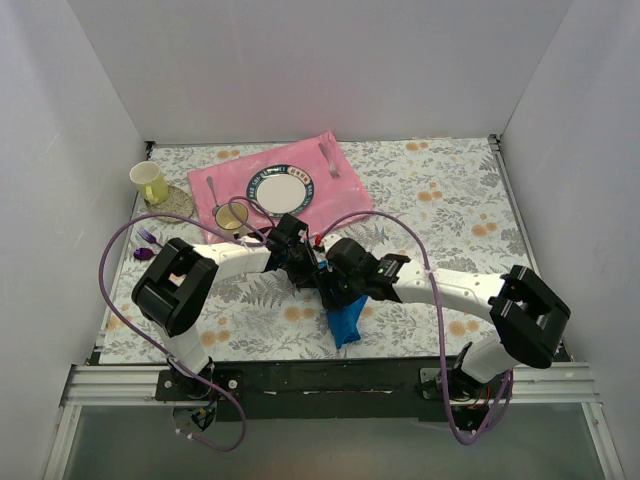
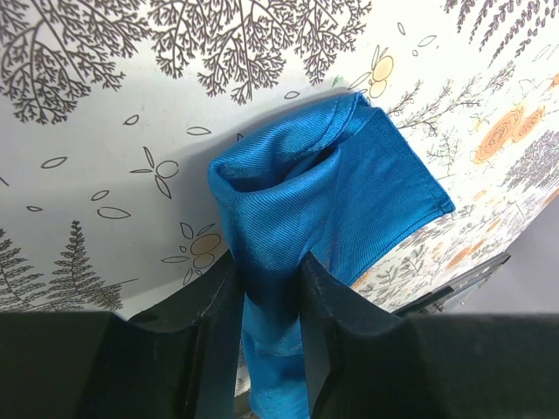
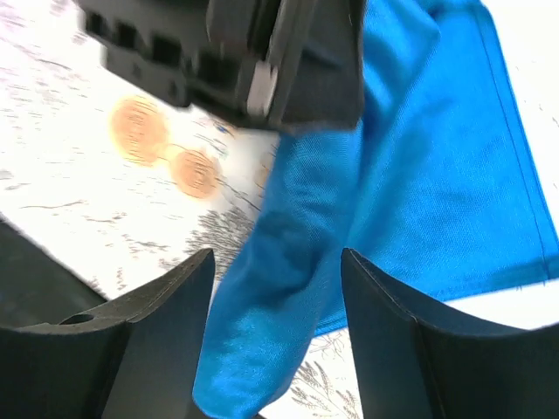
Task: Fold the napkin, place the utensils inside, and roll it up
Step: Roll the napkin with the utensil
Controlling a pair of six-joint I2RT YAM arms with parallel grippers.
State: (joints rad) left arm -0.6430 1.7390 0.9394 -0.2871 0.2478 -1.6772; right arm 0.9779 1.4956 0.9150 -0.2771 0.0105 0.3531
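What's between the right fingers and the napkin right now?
Nothing visible. A bunched length of the napkin runs straight through the gap of the open right fingers. The left fingers, shut on the same cloth, sit close beyond them.

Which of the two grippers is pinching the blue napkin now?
The left gripper: its fingers are closed on a bunched fold of the napkin. The right gripper stands open, with the cloth loose between its fingers.

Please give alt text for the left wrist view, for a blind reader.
The left gripper pinches a bunched blue napkin between its black fingers. Beneath lies a white tablecloth printed with leaves and flowers.
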